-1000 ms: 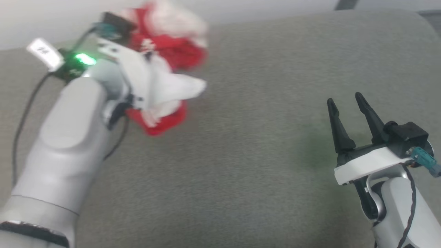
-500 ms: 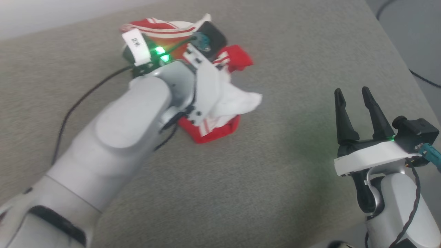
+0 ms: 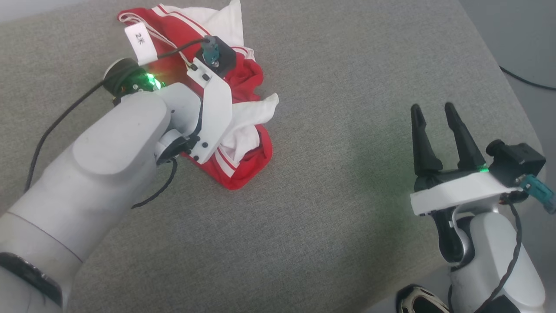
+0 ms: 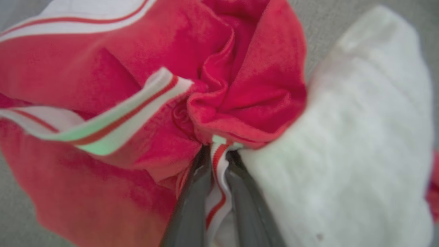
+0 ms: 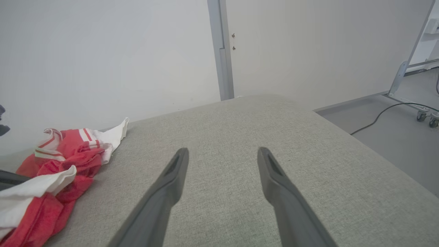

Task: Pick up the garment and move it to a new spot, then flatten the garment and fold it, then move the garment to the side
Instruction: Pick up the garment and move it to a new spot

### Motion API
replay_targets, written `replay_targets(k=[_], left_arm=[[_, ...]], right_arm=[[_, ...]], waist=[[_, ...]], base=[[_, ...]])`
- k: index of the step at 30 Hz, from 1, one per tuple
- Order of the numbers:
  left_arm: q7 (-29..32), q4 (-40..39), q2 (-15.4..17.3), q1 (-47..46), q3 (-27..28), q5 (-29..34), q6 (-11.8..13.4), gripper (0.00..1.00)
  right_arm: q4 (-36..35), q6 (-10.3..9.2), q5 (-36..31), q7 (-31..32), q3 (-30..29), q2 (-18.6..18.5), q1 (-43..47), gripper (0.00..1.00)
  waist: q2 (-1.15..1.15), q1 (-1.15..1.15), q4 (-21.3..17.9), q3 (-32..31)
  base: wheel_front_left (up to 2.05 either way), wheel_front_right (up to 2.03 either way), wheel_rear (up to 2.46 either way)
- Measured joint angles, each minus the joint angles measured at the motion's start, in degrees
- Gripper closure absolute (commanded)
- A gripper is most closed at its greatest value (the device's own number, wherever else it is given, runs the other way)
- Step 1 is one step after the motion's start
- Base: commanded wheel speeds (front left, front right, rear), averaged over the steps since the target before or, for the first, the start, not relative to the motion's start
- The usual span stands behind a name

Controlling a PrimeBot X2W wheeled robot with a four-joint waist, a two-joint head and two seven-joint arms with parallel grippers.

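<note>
Left wrist view: left gripper point(image 4: 217, 156) clamped on striped trim point(image 4: 219, 192) of the jersey point(image 4: 85, 79), which lies bunched on the grey cushion point(image 3: 347, 65). Thin, limp, probably light; grip hems or shoulders. Right gripper point(image 3: 432, 105) hovers, fingers apart.

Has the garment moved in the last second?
Yes, downward: the garment hung bunched from the left claw, now it lies on the grey cushion near its far edge, still gripped.

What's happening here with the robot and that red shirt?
The left gripper is pinched shut on the striped trim of a crumpled red-and-white jersey, which sits bunched on the grey cushion. The right gripper is open and apart from it, holding nothing. No flattening or folding is done yet.
</note>
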Motion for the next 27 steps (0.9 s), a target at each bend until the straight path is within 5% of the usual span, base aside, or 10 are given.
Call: replay_targets(k=[3,5,6,7,27], left_arm=[[0.6,0.3,0.5,-1.3,-1.9,-2.3,0.0,0.94],[-0.6,1.1,0.5,-2.1,-3.1,-2.6,0.0,0.41],[-1.9,1.7,0.5,-2.1,-3.5,-2.8,0.0,0.06],[-3.2,2.2,0.4,-2.1,-3.8,-3.1,-0.1,0.0],[-37.5,2.4,-0.1,12.7,-0.8,-13.9,0.4,0.0]], right_arm=[[-0.2,0.0,0.2,0.0,0.4,0.1,-0.6,0.0],[-0.1,0.0,0.2,0.0,0.8,0.1,-0.8,0.0],[-0.1,0.0,0.1,0.0,0.9,0.2,-0.9,0.0],[-0.1,0.0,0.1,0.0,0.9,0.1,-0.8,0.0],[2.0,0.0,-4.2,0.0,0.1,-5.6,6.1,0.0]], waist=[[0.0,0.0,-0.1,0.6],[0.0,0.0,0.1,0.5],[0.0,0.0,0.3,0.3],[0.0,0.0,0.6,0.1],[0.0,0.0,12.8,-13.9]], base=[[0.0,0.0,0.0],[0.0,0.0,0.0],[0.0,0.0,0.0],[0.0,0.0,0.0],[0.0,0.0,0.0]])
